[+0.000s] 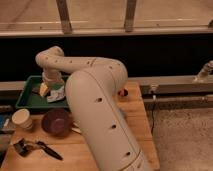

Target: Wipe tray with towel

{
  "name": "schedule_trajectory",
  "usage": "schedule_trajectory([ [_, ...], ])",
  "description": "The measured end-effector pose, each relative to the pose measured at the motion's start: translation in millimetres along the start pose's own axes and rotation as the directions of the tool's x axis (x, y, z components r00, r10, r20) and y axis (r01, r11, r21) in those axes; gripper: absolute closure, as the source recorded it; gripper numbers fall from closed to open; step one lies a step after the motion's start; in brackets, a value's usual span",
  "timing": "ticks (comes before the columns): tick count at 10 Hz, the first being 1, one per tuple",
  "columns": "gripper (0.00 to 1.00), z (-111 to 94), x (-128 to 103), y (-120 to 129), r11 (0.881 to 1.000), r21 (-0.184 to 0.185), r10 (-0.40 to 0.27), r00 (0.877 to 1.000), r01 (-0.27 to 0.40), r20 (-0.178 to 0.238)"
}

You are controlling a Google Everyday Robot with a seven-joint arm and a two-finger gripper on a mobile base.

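A green tray [26, 101] sits at the back left of the wooden table. A crumpled pale towel [56, 94] lies in it, with my gripper's yellowish finger to its left. My white arm [90, 95] reaches from the foreground back over the tray. My gripper [51, 84] hangs down above the tray, beside the towel.
A dark purple bowl [55, 121] stands in front of the tray. A paper cup [21, 119] is at the left. A black tool [36, 148] lies near the front left. A small red and black item [123, 92] is behind my arm. The table's right edge [145, 115] borders the floor.
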Motion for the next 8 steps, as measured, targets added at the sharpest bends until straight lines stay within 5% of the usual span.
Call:
schedule_trajectory([
  [3, 0.2, 24.4, -5.4, -5.8, 0.999, -0.004, -0.037, 0.998, 0.037, -0.058],
  [8, 0.2, 48.7, -13.5, -29.3, 0.998, -0.052, -0.022, 0.999, 0.021, -0.024],
])
